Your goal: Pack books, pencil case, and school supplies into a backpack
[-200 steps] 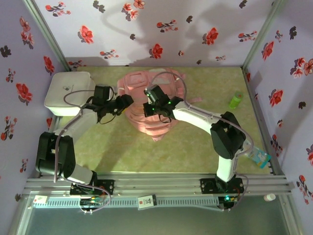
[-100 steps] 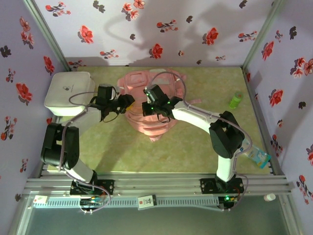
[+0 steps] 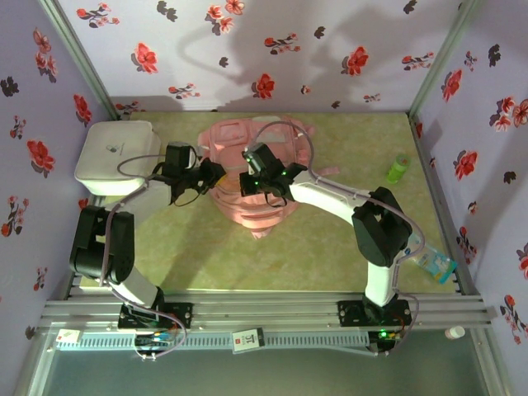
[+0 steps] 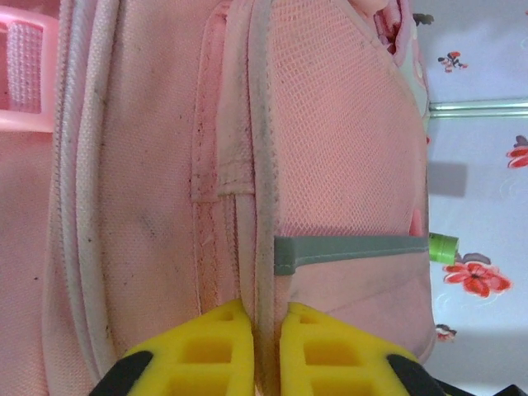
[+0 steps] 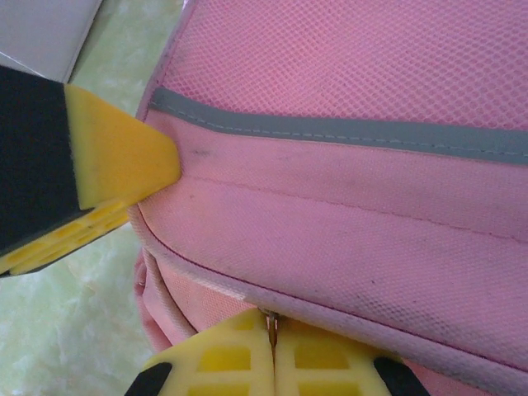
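The pink backpack (image 3: 262, 196) lies in the middle of the table, toward the back. My left gripper (image 3: 217, 172) is at its left side. In the left wrist view the left gripper (image 4: 266, 340) is shut on a pale piped seam of the backpack (image 4: 148, 165), beside a mesh pocket with a grey band. My right gripper (image 3: 247, 183) is just right of it, over the bag. Close up, the right gripper (image 5: 273, 340) is shut on a small metal zipper pull (image 5: 271, 320) at the edge of the backpack (image 5: 346, 231). A yellow left fingertip (image 5: 115, 157) touches the bag nearby.
A white rounded box (image 3: 115, 153) stands at the back left, next to the left arm. A small green object (image 3: 398, 169) lies at the back right. A small packet (image 3: 437, 266) sits at the right edge. Flowered walls enclose the table on three sides.
The left arm reached slightly closer to the backpack and its jaws closed onto the bag's seam. The right gripper stayed shut at the zipper pull.
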Available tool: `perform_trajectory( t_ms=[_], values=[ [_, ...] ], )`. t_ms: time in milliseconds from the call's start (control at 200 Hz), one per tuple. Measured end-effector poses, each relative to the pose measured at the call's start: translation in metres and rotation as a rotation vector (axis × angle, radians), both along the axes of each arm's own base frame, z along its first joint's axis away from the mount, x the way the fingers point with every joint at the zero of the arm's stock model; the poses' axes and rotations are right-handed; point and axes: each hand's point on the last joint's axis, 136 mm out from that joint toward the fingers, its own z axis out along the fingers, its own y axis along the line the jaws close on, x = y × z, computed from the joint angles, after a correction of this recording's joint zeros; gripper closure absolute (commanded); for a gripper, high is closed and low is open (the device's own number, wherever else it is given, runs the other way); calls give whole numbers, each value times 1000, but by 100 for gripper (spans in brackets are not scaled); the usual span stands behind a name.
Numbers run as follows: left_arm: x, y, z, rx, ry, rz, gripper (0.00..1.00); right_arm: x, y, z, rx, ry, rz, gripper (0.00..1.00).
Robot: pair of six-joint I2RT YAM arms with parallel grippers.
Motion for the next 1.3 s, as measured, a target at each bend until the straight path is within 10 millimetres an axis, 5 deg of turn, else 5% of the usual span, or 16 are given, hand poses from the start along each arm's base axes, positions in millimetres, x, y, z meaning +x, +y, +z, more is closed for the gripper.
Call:
perform_trajectory(
  t_ms=[210,465,670,1300],
  values=[
    [-4,-1,0,48,-13,-46,100,-10,-29,-9,-31,21,-28,100],
    [-4,2,0,104,-32,-81,100,4,-100,-6,-67,24,-160,99],
    [-7,4,0,158,-40,-123,100,13,-130,-13,-126,32,-155,97],
    [-12,5,-9,324,-73,-316,100,42,-154,-24,-270,12,79,90]
  ],
)
